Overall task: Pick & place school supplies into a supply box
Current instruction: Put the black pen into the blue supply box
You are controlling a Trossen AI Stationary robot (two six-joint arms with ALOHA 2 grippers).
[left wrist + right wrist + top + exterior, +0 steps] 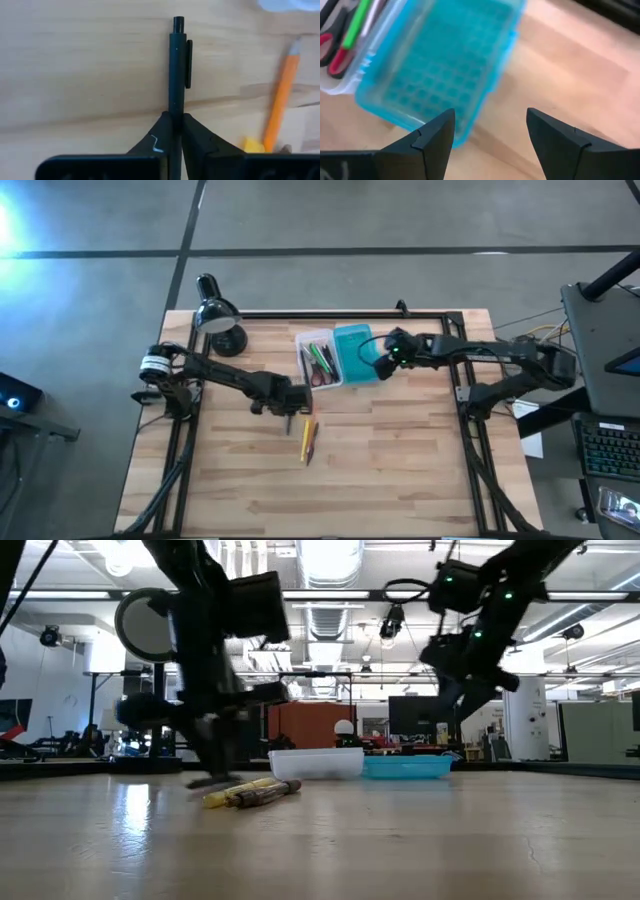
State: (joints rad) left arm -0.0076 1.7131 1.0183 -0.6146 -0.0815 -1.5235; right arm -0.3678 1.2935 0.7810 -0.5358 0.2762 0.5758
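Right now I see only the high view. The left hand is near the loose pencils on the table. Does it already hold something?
Observer: Yes. The left wrist view shows the left hand shut on a dark pen, pinching its barrel, with the clip end pointing away from the hand.
Operator: Thank you. Is the right hand open or shut? From above I cannot judge.
Observer: Open. In the right wrist view the right hand has its fingers wide apart and holds nothing; it is over the teal lid.
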